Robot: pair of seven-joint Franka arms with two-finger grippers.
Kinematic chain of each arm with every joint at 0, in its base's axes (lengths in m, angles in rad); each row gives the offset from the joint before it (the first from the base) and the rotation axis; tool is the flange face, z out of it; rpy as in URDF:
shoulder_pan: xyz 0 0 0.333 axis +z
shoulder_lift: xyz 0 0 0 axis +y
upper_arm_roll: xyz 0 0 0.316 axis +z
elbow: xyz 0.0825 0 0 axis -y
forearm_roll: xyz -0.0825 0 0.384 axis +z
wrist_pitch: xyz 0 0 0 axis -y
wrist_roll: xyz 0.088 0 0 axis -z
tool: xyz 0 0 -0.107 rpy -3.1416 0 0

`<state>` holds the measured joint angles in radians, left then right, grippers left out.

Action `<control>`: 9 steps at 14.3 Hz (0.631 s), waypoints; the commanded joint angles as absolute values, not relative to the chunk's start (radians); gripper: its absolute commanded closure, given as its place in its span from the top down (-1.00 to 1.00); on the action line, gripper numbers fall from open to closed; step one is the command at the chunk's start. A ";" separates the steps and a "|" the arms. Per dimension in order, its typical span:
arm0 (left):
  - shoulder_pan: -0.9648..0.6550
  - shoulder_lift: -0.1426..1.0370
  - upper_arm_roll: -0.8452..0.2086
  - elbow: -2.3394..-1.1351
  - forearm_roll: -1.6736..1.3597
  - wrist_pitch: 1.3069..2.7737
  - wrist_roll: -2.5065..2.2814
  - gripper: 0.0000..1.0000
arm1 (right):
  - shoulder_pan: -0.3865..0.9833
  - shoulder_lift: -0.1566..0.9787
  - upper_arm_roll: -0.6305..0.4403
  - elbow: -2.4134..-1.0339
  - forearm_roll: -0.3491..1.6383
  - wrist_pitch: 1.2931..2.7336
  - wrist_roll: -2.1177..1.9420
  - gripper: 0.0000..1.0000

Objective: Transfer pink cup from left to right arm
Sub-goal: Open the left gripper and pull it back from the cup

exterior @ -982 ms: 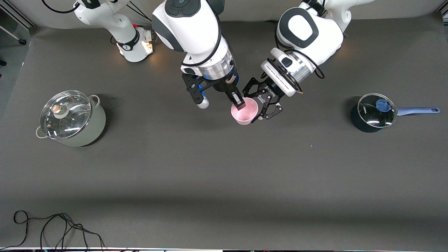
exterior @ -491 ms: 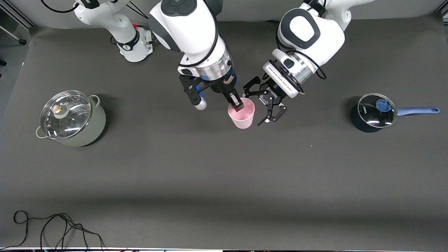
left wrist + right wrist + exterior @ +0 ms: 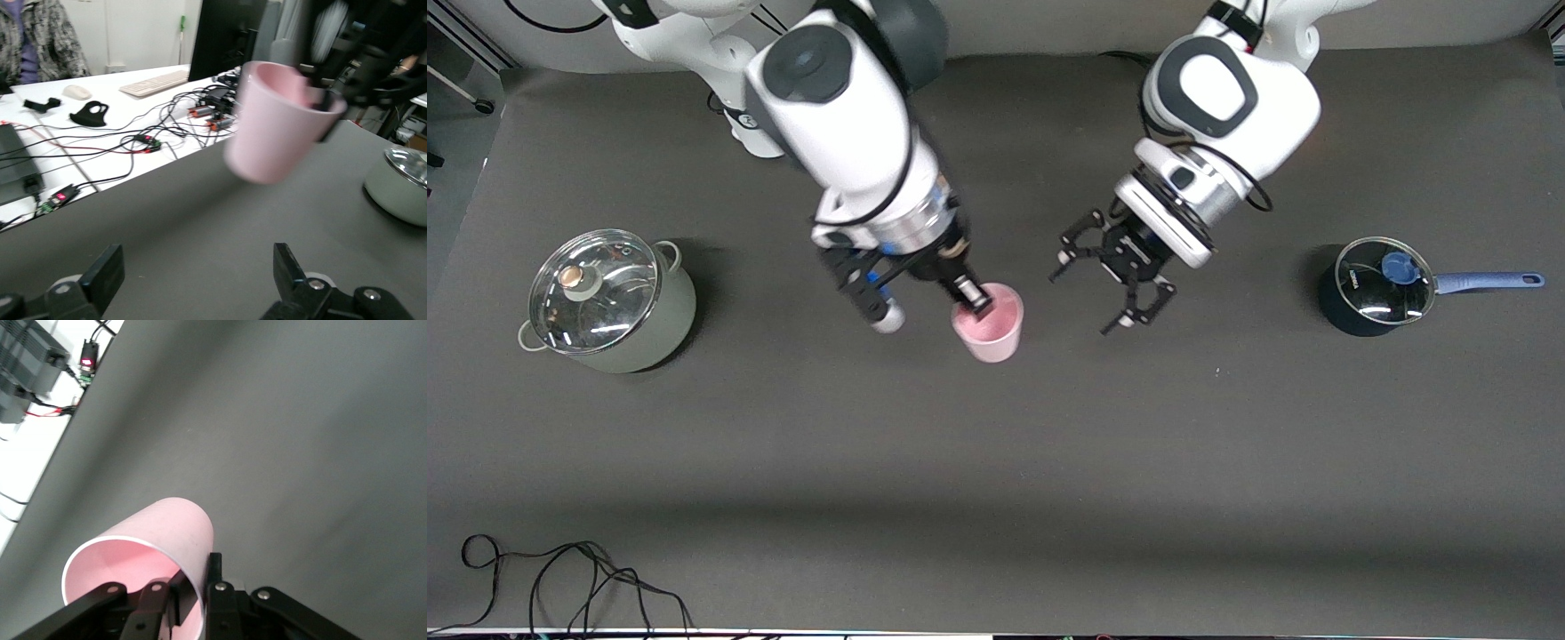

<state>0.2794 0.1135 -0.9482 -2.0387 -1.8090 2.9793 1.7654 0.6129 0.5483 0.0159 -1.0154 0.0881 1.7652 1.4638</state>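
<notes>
The pink cup (image 3: 991, 330) hangs tilted above the dark mat near the table's middle, mouth up. My right gripper (image 3: 971, 300) is shut on its rim, with one slim finger inside the cup and one outside, as the right wrist view shows on the cup (image 3: 157, 545) in the gripper (image 3: 200, 590). My left gripper (image 3: 1110, 284) is open and holds nothing, over the mat beside the cup toward the left arm's end. In the left wrist view the cup (image 3: 277, 127) floats clear of the spread left gripper (image 3: 198, 272).
A grey-green pot with a glass lid (image 3: 609, 302) stands toward the right arm's end and shows as the pot (image 3: 400, 190) in the left wrist view. A dark blue saucepan with lid and handle (image 3: 1378, 286) stands toward the left arm's end. Black cable (image 3: 560, 578) lies by the front edge.
My left gripper opened, let go of the cup and drew back. My right arm carried the cup away toward its own end of the table.
</notes>
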 commanded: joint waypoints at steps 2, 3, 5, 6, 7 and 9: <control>0.435 0.155 -0.953 -2.039 -1.761 2.756 1.755 0.99 | 0.496 0.493 0.018 -1.060 0.106 1.639 1.200 -1.00; 0.465 0.155 -0.951 -2.054 -1.741 2.714 1.755 0.99 | 0.458 0.457 0.018 -1.116 0.127 1.631 1.104 -1.00; 0.511 0.155 -0.953 -2.075 -1.694 2.645 1.755 0.99 | 0.385 0.396 0.017 -1.225 0.147 1.632 0.975 -1.00; 0.535 0.155 -0.951 -2.083 -1.672 2.611 1.755 0.99 | 0.358 0.381 0.017 -1.256 0.147 1.631 0.919 -1.00; 0.561 0.155 -0.951 -2.097 -1.645 2.573 1.753 0.99 | 0.326 0.368 0.014 -1.288 0.147 1.631 0.855 -1.00; 0.607 0.159 -0.951 -2.105 -1.553 2.493 1.699 0.99 | 0.281 0.364 0.000 -1.339 0.146 1.632 0.741 -1.00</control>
<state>0.5571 0.1757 -0.9399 -2.0814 -1.6282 2.5662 1.7586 0.3097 0.4151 0.0074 -1.2338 0.1297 1.6221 0.8461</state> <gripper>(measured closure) 0.004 0.912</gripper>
